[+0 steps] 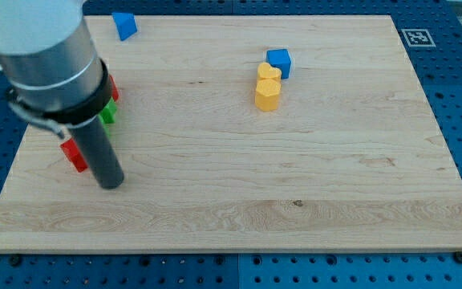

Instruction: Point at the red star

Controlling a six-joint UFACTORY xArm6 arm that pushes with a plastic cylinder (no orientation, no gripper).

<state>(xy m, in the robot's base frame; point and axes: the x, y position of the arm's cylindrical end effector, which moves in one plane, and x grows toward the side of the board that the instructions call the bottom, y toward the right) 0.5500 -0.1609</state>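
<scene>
tip beside red block (star? mostly hidden) | no gripper, bare rod | approach slowly, stop short, don't shove

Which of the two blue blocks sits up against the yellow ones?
The blue cube, right of centre near the view's top, touching the upper yellow block. The other blue block stands alone at the top edge, further left.

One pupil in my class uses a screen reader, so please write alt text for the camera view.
My tip rests on a wooden board at the view's left, beside a red block and a green block, both partly hidden by the arm. Near the top, a blue block; right of centre, a blue cube touches two yellow blocks.
</scene>
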